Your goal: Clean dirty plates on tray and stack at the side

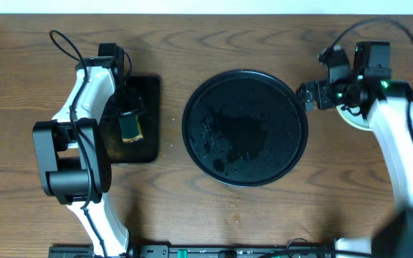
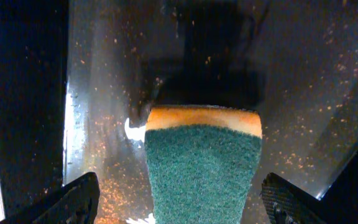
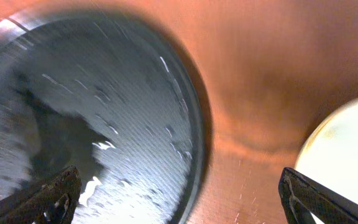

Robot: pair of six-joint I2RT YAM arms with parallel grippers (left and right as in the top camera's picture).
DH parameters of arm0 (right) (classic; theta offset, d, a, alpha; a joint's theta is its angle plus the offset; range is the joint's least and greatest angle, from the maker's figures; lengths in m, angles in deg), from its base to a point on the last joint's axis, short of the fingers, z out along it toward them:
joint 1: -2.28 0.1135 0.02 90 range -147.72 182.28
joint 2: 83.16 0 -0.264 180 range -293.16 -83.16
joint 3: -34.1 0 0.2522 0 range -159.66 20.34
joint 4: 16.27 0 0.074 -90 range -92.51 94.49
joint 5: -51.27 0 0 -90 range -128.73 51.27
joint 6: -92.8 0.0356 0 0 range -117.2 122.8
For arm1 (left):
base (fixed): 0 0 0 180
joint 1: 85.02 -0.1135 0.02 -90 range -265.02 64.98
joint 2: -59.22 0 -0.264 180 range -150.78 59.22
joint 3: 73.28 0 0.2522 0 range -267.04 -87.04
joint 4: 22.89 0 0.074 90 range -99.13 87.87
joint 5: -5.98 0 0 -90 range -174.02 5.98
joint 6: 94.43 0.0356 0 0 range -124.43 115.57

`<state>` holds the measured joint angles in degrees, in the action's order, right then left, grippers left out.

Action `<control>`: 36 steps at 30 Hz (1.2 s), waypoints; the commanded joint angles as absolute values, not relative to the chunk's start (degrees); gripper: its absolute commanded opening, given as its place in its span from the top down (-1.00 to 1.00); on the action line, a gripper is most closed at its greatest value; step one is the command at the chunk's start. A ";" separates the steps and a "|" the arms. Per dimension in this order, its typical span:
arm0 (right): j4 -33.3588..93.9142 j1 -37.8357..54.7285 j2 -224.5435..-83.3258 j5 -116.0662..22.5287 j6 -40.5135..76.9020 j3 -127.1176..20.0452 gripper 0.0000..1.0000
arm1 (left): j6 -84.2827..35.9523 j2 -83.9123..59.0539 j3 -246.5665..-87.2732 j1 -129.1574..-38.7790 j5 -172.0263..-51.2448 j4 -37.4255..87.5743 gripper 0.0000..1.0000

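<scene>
The brown wooden table (image 1: 192, 222) carries everything. In its middle lies the large round black tray with a raised rim (image 1: 264, 89); its floor is wet, with shining patches of water and small drops. To the left of it, apart from it, lies the smaller rectangular black tray (image 1: 148, 93), and its surface is covered with many fine brown specks.

On the table to the right of the round tray, near its rim but not touching, lies a pale round plate (image 1: 354, 120). The right arm covers most of it, and in the right wrist view it looks pale yellow (image 3: 347, 162). If more plates lie under it, I cannot tell.

A rectangular sponge, dark green on the face and yellow at the edge (image 2: 201, 168), lies on the rectangular tray. The left gripper (image 2: 180, 198) is over it with jaws spread wide; the sponge is between them, and a gap shows on each side.

The right gripper (image 3: 179, 193) is also spread wide and holds nothing. It hangs over the wood between the round tray's right rim and the plate.
</scene>
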<state>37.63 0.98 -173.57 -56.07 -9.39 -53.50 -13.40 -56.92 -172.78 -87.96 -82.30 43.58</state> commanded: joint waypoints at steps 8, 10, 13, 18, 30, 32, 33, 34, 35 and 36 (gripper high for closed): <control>37.74 13.24 -123.26 -53.01 -11.84 -52.98 -0.99 | -13.23 -56.68 -172.65 -88.11 -81.82 43.86 -0.67; 37.39 12.96 -115.17 -52.38 -14.53 -50.47 -0.99 | -13.23 -56.68 -172.65 -88.11 -81.82 43.86 -0.67; 33.33 11.32 -102.82 -51.50 -20.08 -41.61 -0.99 | -13.23 -56.68 -172.65 -88.11 -81.84 43.86 -0.67; 11.89 6.95 -83.52 -42.87 -15.88 -15.71 -0.99 | -13.23 -56.68 -172.65 -88.11 -81.82 43.88 -0.67; -15.44 5.59 -83.44 -39.09 -2.24 20.05 -0.99 | -13.23 -56.68 -172.65 -88.11 -81.82 43.86 -0.68; -10.54 5.57 -83.44 -39.06 -1.96 20.02 -0.99 | -13.23 -56.68 -172.65 -88.11 -81.82 43.88 -0.67; -6.58 5.51 -83.44 -38.65 -2.02 20.02 -0.99 | -13.23 -56.68 -172.65 -88.11 -81.82 43.86 -0.67; -4.81 5.48 -83.44 -38.21 -2.05 20.02 -0.99 | -13.23 -56.68 -172.65 -88.11 -81.82 43.86 -0.67; -2.37 5.46 -83.44 -37.38 -2.00 20.02 -0.99 | -13.23 -56.68 -172.65 -88.11 -81.82 43.88 -0.67; 0.30 5.46 -83.44 -36.73 -2.00 20.02 -0.98 | -13.23 -56.68 -172.65 -88.11 -81.82 43.86 -0.68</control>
